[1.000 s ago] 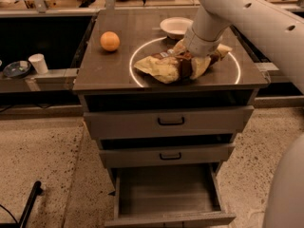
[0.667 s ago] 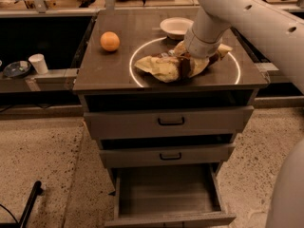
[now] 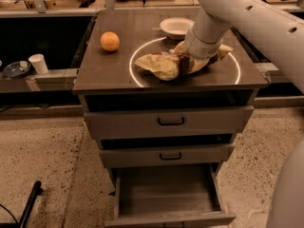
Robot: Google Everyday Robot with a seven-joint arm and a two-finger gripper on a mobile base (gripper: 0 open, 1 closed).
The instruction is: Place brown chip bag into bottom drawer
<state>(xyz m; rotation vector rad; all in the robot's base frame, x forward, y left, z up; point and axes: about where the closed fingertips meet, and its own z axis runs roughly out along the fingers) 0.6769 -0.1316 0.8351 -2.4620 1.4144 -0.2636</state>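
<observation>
The brown chip bag (image 3: 159,64) lies crumpled on the dark cabinet top (image 3: 107,72), inside a white ring marking, its pale tan end pointing left. My gripper (image 3: 186,64) comes down from the white arm at the upper right and sits on the middle of the bag, covering its dark brown part. The bottom drawer (image 3: 166,196) is pulled open below at the front, and its grey floor is bare.
An orange (image 3: 109,41) sits at the top's left. A white bowl (image 3: 176,26) stands behind the bag. Two shallower drawers with black handles (image 3: 171,121) (image 3: 170,156) are closed. A white cup (image 3: 38,63) stands on a side ledge at the left.
</observation>
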